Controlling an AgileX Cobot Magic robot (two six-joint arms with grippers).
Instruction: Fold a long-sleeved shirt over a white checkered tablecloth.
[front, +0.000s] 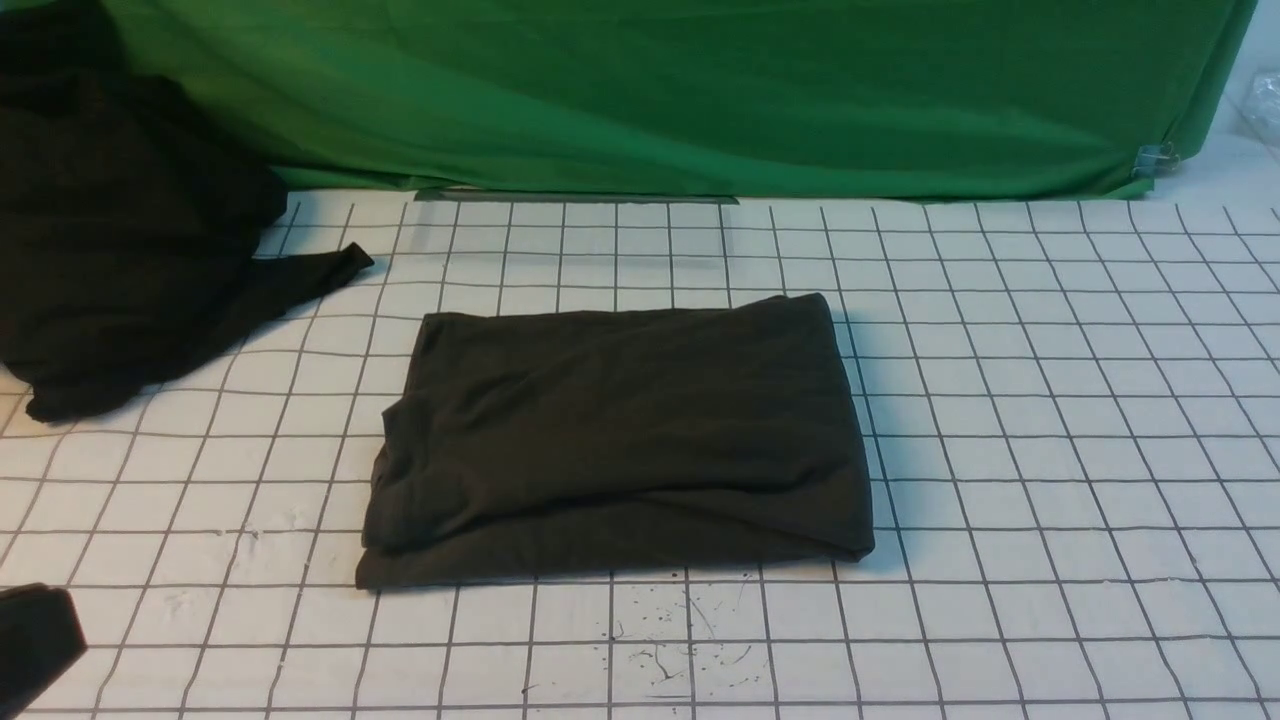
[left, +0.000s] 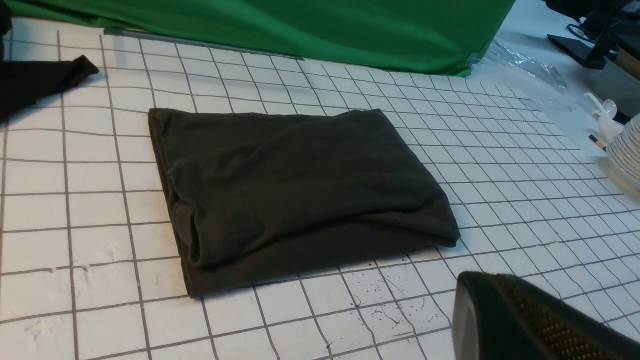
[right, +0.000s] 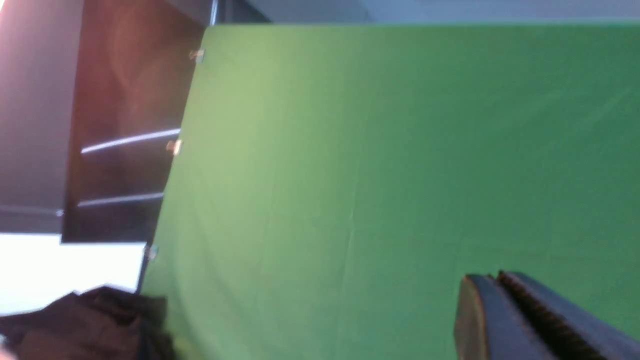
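The long-sleeved shirt (front: 615, 440) lies folded into a compact dark grey rectangle in the middle of the white checkered tablecloth (front: 1050, 400); no sleeve or logo shows. In the left wrist view the folded shirt (left: 295, 195) lies flat, and my left gripper (left: 492, 285) hangs shut and empty above the tablecloth (left: 75, 210), off the shirt's near corner. A black part of the left arm (front: 35, 640) shows at the front view's lower left corner. My right gripper (right: 497, 277) is raised, shut and empty, facing the green cloth (right: 400, 150); it is outside the front view.
A blacker heap of cloth (front: 120, 230) sits at the back left of the tablecloth. A green backdrop cloth (front: 700, 90) hangs along the far edge. Ink scribbles (front: 690, 640) mark the cloth in front of the shirt. A stack of white plates (left: 625, 150) stands off to the right.
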